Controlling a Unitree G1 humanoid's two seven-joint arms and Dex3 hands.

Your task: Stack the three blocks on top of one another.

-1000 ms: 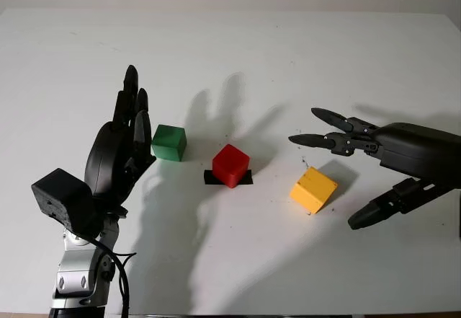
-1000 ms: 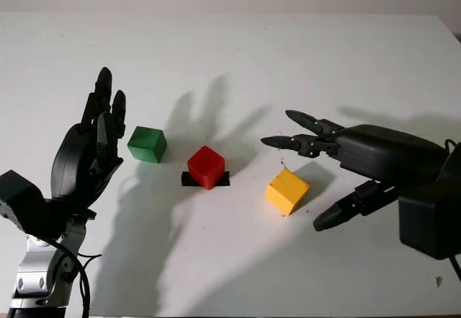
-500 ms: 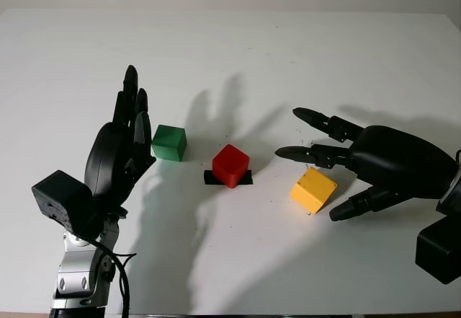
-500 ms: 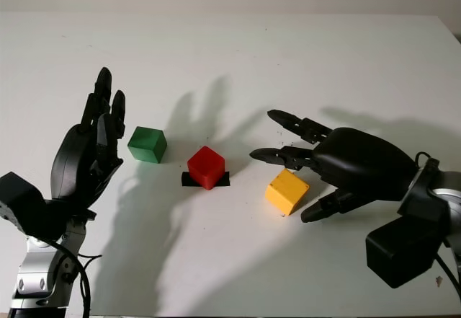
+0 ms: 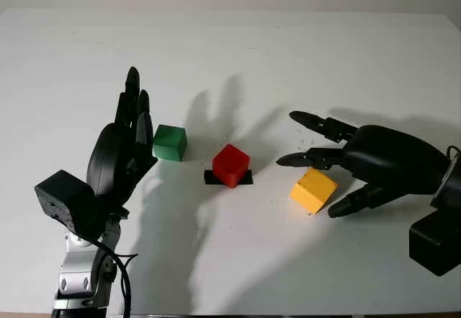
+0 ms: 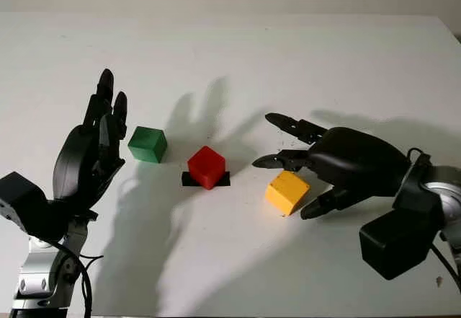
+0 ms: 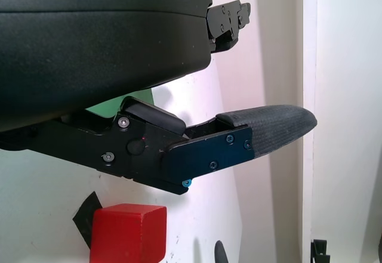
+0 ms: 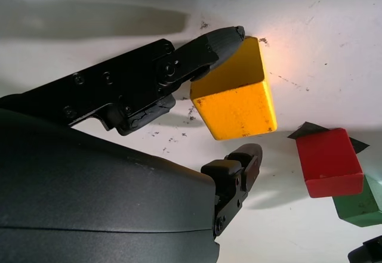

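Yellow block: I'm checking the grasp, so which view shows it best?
The right wrist view: the yellow block sits close up between the right hand fingers, one tip at its edge. Both eye views show it smaller, beside the hand, apart from the red block.

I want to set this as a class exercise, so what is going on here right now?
The robot's right hand is open around the yellow cube-shaped block on the white table, not yet gripping it. The red cube-shaped block sits on a black patch, the green cube-shaped block beside it. The left hand is open, raised near the green one. Nothing is stacked.
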